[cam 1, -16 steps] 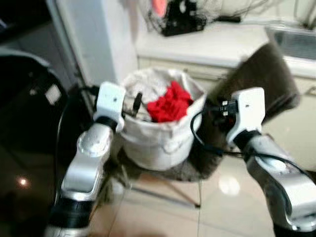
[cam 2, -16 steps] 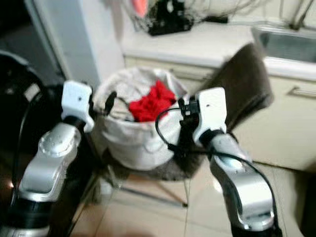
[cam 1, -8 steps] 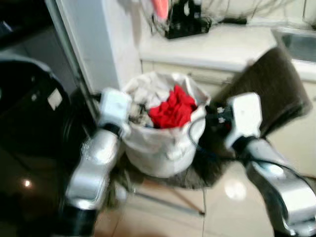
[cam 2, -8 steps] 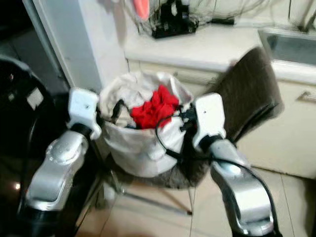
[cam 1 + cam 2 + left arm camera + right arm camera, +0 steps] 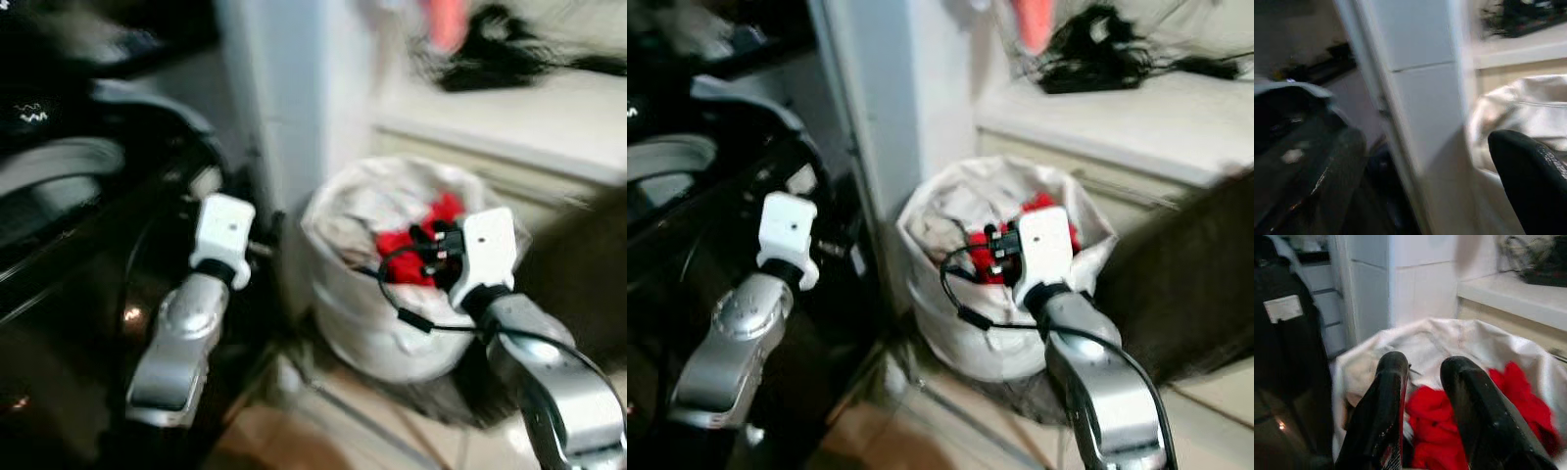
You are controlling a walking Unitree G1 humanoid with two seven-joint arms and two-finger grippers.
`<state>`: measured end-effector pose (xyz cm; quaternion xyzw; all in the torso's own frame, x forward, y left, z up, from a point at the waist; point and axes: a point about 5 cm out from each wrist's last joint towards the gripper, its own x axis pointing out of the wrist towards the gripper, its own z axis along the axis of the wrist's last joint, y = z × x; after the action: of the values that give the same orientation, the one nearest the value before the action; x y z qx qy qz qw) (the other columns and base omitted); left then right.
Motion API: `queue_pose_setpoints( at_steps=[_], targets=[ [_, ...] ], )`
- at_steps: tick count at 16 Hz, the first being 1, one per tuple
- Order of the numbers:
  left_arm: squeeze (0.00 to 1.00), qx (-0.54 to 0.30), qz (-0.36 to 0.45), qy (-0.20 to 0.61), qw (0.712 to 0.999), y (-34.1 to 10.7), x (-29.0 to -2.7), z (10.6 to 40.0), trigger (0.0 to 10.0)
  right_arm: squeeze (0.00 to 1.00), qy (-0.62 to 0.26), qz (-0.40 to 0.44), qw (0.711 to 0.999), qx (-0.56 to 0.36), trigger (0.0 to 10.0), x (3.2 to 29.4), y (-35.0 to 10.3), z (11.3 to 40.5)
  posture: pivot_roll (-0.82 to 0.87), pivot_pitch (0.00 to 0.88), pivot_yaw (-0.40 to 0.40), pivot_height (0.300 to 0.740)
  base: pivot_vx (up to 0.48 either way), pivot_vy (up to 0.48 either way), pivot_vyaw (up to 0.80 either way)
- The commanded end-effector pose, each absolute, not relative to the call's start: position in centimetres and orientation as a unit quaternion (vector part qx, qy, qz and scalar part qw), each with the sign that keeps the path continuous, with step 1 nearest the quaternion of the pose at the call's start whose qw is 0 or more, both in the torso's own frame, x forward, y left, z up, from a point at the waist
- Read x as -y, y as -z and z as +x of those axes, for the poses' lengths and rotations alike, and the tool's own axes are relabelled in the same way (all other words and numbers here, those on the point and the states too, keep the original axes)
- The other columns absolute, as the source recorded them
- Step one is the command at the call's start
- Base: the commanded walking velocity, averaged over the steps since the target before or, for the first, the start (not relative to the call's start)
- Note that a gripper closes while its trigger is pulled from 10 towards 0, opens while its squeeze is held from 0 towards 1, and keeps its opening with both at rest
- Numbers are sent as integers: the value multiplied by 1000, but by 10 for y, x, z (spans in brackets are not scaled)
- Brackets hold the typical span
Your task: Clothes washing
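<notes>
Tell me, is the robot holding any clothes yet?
No. The right gripper hangs open above the red cloth in the white laundry bag, gripping nothing. The left gripper holds nothing visible.

The scene is viewed from head height by both eye views, looking forward and down, with a white laundry bag (image 5: 989, 294) of clothes at mid-distance below a pale bench (image 5: 1136, 117). The same bag is seen close up along the right tool (image 5: 1422, 377) by its wrist view. The bag's edge and a white tiled wall are taken in at close range by the left wrist view.
</notes>
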<state>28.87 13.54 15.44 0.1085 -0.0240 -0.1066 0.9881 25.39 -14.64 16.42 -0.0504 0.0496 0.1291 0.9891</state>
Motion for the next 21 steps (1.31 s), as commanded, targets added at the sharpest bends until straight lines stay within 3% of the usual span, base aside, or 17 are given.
queue_pose_setpoints(
  at_steps=[1, 7, 9, 13, 16, 17, 18, 21],
  targets=[
    [0, 30, 120, 92, 988, -158, -145, 289, 10000, 0, -143, -47, 988, -36, 10000, 141, -168, 254, -12, 0, 46, 740, 334, 0, 800],
    [0, 29, 104, 106, 989, -157, -141, 288, 10000, 0, -113, -43, 992, -35, 10000, 146, -167, 256, -17, 0, 56, 740, 274, 0, 133],
    [0, 35, 70, 137, 987, -158, -131, 287, 10000, 0, -46, -79, 995, -40, 10000, 162, -170, 263, -23, 0, 58, 740, 0, 0, 0],
    [0, 26, 54, 128, 990, -156, -127, 293, 10000, 0, 31, -75, 996, -31, 10000, 187, -182, 268, -43, 0, 51, 740, 0, 0, 0],
    [0, 31, 49, 116, 992, -161, -129, 303, 10000, 0, 43, -54, 993, -97, 10000, 200, -168, 276, -51, 0, 44, 740, 0, 0, 0],
    [0, 32, 50, 117, 991, -162, -129, 304, 10000, 82, 32, -45, 992, -112, 10000, 201, -165, 280, -53, 0, 45, 740, 0, 0, 0],
    [0, 34, 53, 130, 990, -163, -127, 305, 10000, 1000, 23, -33, 992, -117, 10000, 205, -165, 289, -57, 0, 47, 740, 0, 0, 0],
    [0, 31, 39, 189, 981, -161, -118, 302, 10000, 1000, -18, -66, 985, -161, 10000, 215, -158, 306, -55, 0, 42, 740, 0, 0, 0]
  ],
)
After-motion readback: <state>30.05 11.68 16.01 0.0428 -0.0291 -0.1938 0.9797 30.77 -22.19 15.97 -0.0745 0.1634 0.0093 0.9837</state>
